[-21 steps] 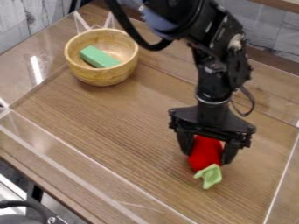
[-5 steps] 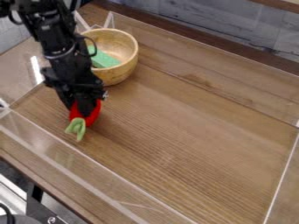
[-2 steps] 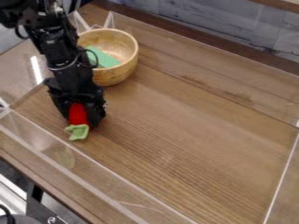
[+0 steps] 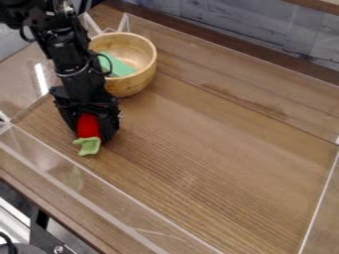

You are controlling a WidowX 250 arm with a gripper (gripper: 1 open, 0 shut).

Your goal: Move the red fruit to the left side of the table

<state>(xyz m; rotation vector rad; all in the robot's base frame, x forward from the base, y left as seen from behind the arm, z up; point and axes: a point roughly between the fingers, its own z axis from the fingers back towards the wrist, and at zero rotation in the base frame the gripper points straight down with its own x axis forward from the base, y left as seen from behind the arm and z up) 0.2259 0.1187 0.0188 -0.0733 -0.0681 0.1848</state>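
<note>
The red fruit [image 4: 89, 128] lies on the table [image 4: 212, 129] at its left side, its light green leafy stem [image 4: 89, 148] pointing toward the front edge. My gripper [image 4: 87, 121] points straight down over it. Its black fingers [image 4: 69, 118] are closed on either side of the fruit, gripping it. The arm rises from there toward the upper left corner of the view.
A wooden bowl [image 4: 134, 75] holding a green block [image 4: 122, 65] stands just behind the gripper at the back left. Low clear acrylic walls [image 4: 40, 149] edge the table, with the left wall close to the gripper.
The fingers still hold the red fruit, which has moved with the hand to the left side of the table. The hand has since moved only slightly.
</note>
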